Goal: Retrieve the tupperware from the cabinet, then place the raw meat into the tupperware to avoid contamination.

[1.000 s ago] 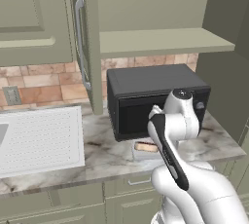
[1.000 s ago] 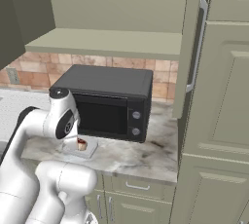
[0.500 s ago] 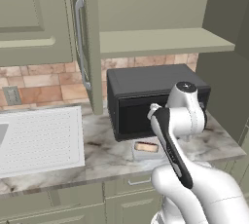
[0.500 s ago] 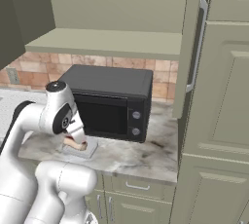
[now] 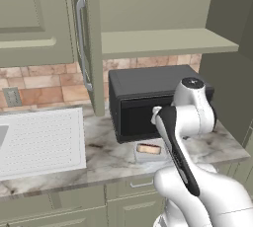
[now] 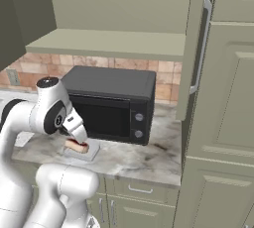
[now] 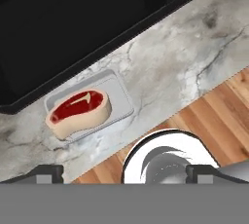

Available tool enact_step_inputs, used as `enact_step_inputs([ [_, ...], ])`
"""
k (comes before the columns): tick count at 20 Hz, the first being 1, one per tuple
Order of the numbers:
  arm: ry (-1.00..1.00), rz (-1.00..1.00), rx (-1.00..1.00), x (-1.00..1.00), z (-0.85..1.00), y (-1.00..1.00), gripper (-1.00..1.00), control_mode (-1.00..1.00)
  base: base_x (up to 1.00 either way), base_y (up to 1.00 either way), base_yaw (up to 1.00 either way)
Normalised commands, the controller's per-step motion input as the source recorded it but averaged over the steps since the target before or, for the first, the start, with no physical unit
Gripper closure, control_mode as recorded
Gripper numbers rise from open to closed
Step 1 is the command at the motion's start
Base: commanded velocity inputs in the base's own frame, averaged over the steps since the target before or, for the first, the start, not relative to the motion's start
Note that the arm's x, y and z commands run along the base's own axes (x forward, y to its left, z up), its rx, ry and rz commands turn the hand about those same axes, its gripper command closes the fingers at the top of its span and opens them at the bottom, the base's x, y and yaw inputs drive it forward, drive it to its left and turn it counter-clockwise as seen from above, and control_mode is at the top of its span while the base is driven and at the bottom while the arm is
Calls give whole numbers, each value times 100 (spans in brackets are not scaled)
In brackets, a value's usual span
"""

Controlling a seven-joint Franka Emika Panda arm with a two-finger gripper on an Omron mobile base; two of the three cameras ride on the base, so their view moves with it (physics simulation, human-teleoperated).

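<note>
The meat lies in the tupperware, left of centre in the hand view, on the counter just before the microwave. The gripper stands wide open, holding nothing. The task looks done, though the container's rim is faint.

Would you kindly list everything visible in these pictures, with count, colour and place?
tupperware: one, pale grey, on the counter in front of the microwave
raw meat: one, red with tan rim, lying in the tupperware
cabinets: several, sage green, the one above the microwave with its door open
microwave: one, black, on the counter under the shelf
drainboard: one, white, left on the counter
counter: one, grey marble
gripper: one, jaws open, above the counter's front edge
</note>
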Motion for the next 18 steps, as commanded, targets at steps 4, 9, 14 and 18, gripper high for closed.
enact_step_inputs([
  [4,-10,7,-3,-37,2,0,-100,-100,0,0,0],
  [9,-7,4,0,-27,0,0,-100,-100,0,0,0],
  [14,-6,1,-2,-25,0,0,-100,-100,0,0,0],
  [18,0,0,-1,-11,0,0,-100,-100,0,0,0],
])
